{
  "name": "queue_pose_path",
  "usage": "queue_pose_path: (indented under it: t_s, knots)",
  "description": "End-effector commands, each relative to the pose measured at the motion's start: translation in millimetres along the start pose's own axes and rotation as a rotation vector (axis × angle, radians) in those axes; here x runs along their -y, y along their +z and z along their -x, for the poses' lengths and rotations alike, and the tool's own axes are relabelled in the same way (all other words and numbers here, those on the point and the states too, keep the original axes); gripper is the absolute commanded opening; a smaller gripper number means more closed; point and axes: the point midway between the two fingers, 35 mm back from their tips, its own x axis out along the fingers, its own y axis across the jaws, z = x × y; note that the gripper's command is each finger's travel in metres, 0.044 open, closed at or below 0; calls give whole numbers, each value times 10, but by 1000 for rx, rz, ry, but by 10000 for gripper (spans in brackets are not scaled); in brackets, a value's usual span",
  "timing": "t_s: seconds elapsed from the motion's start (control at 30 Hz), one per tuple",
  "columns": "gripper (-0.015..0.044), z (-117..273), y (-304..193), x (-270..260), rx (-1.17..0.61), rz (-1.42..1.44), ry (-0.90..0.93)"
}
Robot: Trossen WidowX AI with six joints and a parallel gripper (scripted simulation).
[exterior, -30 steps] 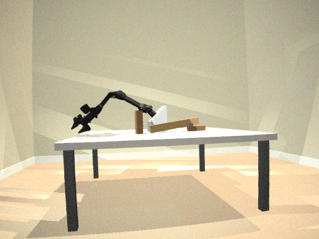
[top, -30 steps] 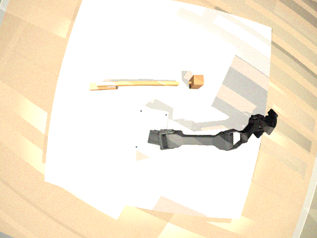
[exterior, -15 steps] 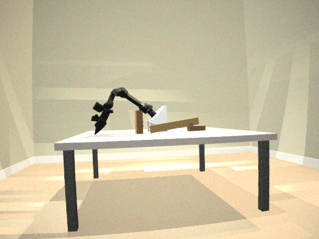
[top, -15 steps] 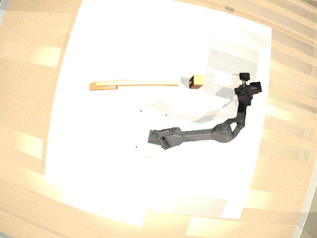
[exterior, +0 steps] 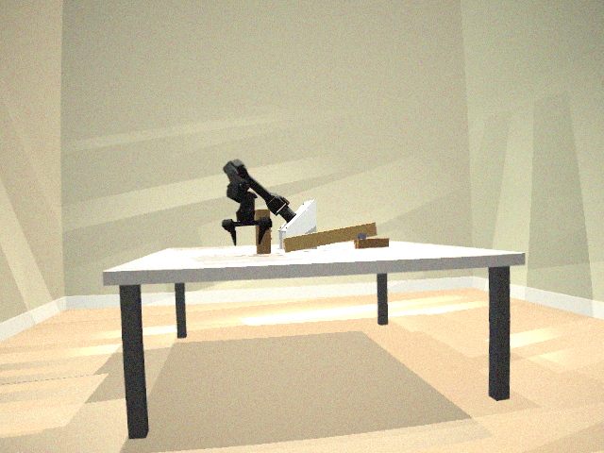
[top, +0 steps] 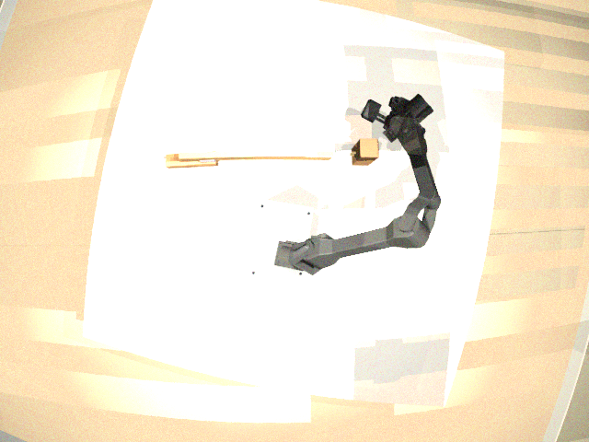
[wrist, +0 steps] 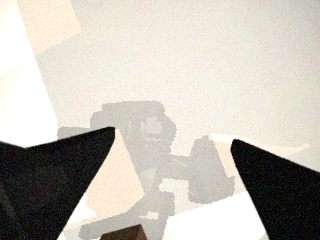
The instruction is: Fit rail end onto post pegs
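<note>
Claw (top: 380,119) spread wide, grasping nothing, beside post (top: 365,151); rail (top: 266,158) end just short of post.

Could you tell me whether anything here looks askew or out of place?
Only the rail stands out: it slopes, near end down on the table short of the post, far end up at the footboard block. The open gripper holds nothing.
</note>
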Motion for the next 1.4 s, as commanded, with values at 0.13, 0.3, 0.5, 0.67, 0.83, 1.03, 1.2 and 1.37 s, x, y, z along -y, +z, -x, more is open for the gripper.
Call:
queue_pose_path:
  t_s: [0.13,0.3,0.5,0.67,0.83,1.03,1.2,1.37]
  knots:
    - [440,305,-561,-1117,-117,703,146]
    - [440,630,-1099,-1657,-169,1268,235]
    - [440,1034,-1804,-1927,-230,1992,314]
    - [440,1046,-1825,-1929,-232,2016,316]
    - [440,1047,-1824,-1916,-232,2016,316]
    - [440,990,-1838,-1920,-232,2016,317]
    - [440,910,-1860,-1923,-231,2016,317]
    - [440,832,-1882,-1925,-230,2016,317]
